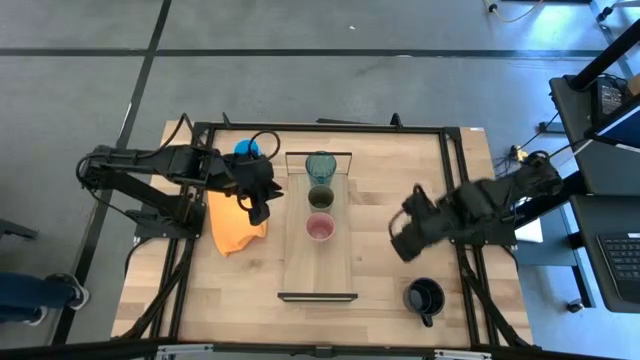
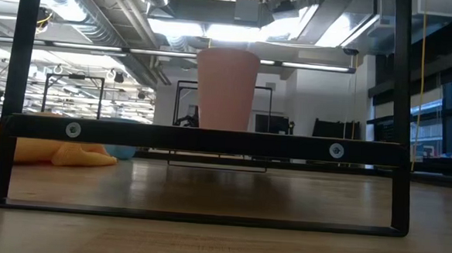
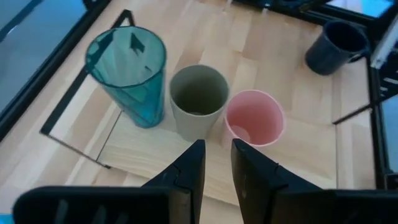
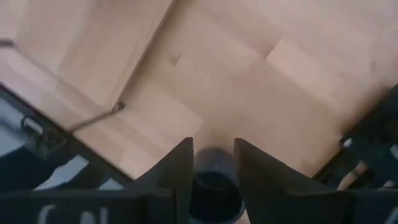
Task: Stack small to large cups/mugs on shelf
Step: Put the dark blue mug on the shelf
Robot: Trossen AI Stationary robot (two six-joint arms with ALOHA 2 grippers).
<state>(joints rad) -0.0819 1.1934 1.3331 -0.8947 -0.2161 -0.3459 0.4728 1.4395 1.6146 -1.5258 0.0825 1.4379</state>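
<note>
The shelf [image 1: 320,265] lies mid-table with three cups standing on it in a row: the teal tumbler [image 1: 321,166] at the far end, then the olive-green cup [image 1: 320,197], then the pink cup [image 1: 320,228]. The three also show in the left wrist view: teal tumbler [image 3: 129,73], olive-green cup [image 3: 199,99] and pink cup [image 3: 254,118]. The black mug [image 1: 424,297] stands on the table near the right front. The blue mug [image 1: 246,150] stands at the far left, partly behind my left arm. My left gripper [image 1: 262,205] is open and empty, left of the shelf. My right gripper [image 4: 213,163] is open and empty, on the far side of the black mug [image 4: 213,186].
An orange cloth [image 1: 235,228] lies on the table left of the shelf, under my left gripper. The shelf's black end frame [image 2: 202,138] crosses the low view, with the pink cup [image 2: 226,88] behind it. A black frame [image 1: 450,135] borders the table.
</note>
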